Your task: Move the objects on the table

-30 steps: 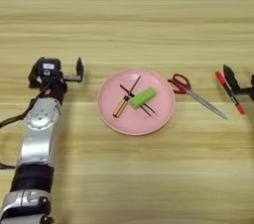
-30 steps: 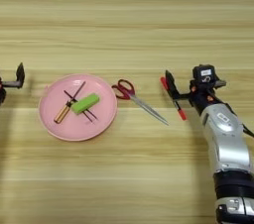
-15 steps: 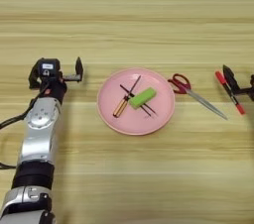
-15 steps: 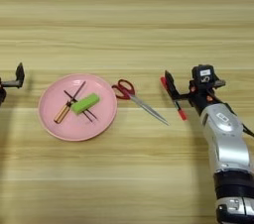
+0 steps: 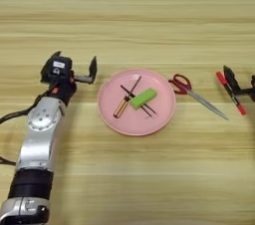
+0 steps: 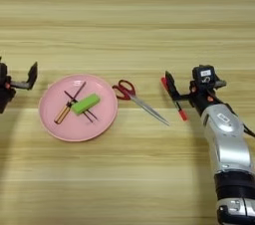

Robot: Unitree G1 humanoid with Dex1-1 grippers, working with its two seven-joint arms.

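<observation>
Only the left arm has shifted across the last second on the light wooden bench [image 5: 129, 15]: the right arm and every item sit exactly where they were, so the work of moving the objects has not advanced in this stretch.

The left arm rises from the lower left of the frame, its left pincer [image 5: 74, 67] hanging at middle left, just beside the pink plate [image 5: 164, 112] without touching it. Its two black fingers stand spread apart and hold nothing. The right arm comes up from the lower right, and the right pincer [image 6: 180, 89] sits at middle right, right up against the black pen with red ends [image 6: 174, 98]. One black finger stands upright beside the pen's upper end; the fingers are wide open and do not clasp the pen.

The plate lies at centre frame and carries the green block [image 5: 143, 98], tilted, resting over the crossed thin black sticks [image 5: 130, 89] and beside the wooden-handled tool [image 5: 121, 108]. The red-handled scissors [image 5: 191, 92] lie on the bench between plate and pen, blades pointing toward lower right, near both but touching neither.

The right arm pauses beside the pen with nothing in hand; the block, already on the plate, looks settled, though that is a reading of the layout only.
</observation>
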